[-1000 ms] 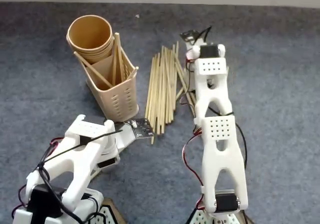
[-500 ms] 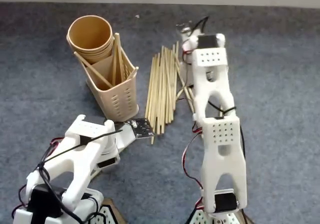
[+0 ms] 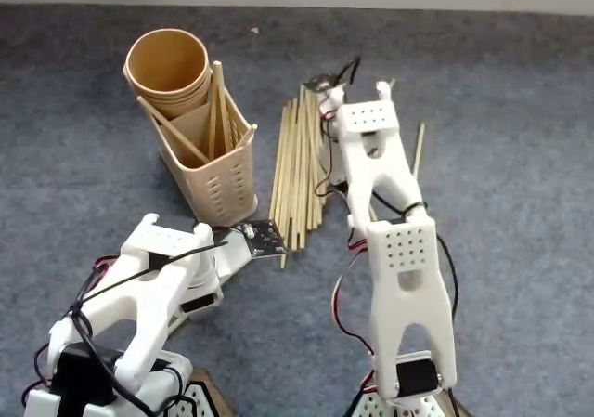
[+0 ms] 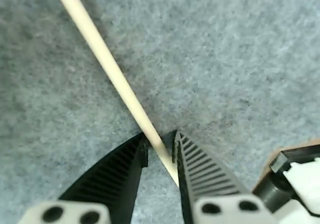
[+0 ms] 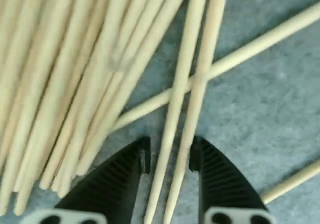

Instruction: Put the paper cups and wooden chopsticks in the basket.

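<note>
R gripper (image 5: pixel 168 156) leftward (astride 2 chopsticks (image 5: pixel 176 102))

Cups (image 3: pixel 167 64) in basket (image 3: pixel 223 189), chopsticks (image 3: pixel 299 171) alongside

Grey carpet (image 3: pixel 520 110) bears basket (image 3: pixel 223 187) and loose chopsticks (image 3: pixel 298 166).

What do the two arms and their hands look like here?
The left arm and right arm are white plastic with black motors and red and black cables; the right arm's panels carry hole grids. The left hand and right hand have black ribbed fingers.
</note>
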Available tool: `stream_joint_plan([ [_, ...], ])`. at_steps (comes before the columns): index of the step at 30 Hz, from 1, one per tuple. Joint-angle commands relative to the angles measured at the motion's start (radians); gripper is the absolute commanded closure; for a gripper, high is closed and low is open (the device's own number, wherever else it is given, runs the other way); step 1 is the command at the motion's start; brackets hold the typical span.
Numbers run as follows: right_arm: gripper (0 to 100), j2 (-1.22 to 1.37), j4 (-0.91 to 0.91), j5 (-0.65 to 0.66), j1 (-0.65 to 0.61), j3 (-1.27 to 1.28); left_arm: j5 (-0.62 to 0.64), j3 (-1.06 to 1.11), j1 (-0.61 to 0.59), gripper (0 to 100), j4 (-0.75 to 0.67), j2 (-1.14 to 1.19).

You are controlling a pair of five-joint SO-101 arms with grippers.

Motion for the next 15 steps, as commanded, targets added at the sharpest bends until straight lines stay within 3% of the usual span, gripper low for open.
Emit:
stream_joint_plan([
  [1,85.0,0.044,-0.018,0.028,0.022,-0.041,0.009,-0.015,0.008,90,-0.034,0.008],
  [5,87.4,0.099,-0.016,0.026,0.042,-0.110,0.011,-0.015,0.008,90,-0.034,0.008],
  [8,99.8,0.111,0.004,0.025,0.068,-0.174,0.014,-0.015,0.008,90,-0.034,0.008],
  [15,99.2,0.116,0.094,0.023,0.131,-0.346,0.015,-0.015,0.008,90,-0.034,0.008],
])
